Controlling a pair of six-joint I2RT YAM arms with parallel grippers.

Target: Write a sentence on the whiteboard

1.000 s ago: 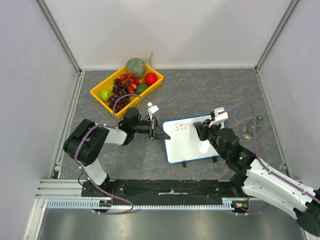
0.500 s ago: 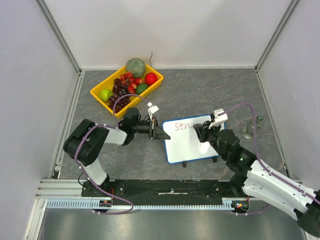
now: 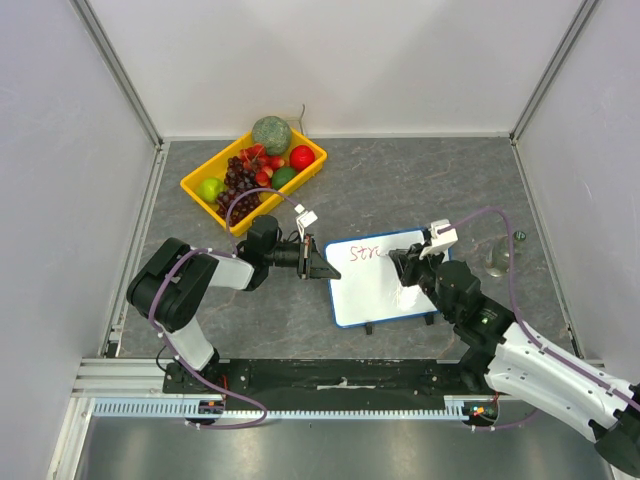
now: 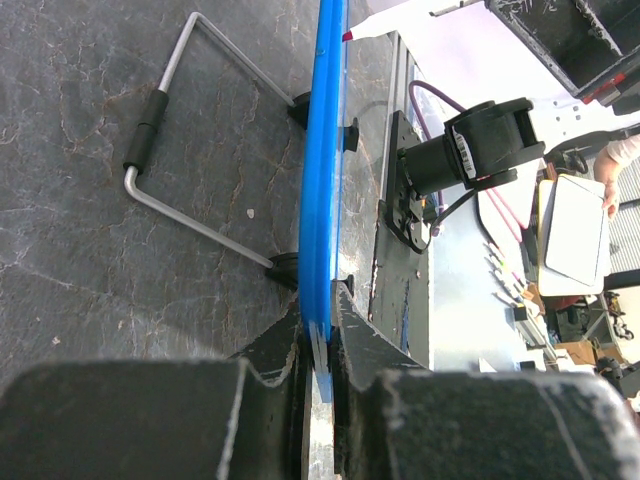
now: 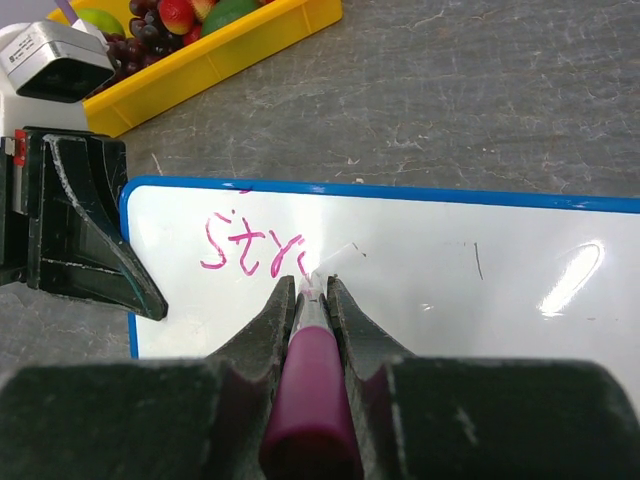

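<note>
Top external: left end effector clamping whiteboard, right end effector clamping marker, fruit tray beyond.

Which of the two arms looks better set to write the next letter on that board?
The right. The right hand grips the pink marker, tip at the whiteboard just past the letters "Str". The left hand is clamped on the blue rim, only steadying it.

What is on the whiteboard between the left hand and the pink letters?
Nothing. The right wrist view shows bare whiteboard between the left hand and the letters.
</note>
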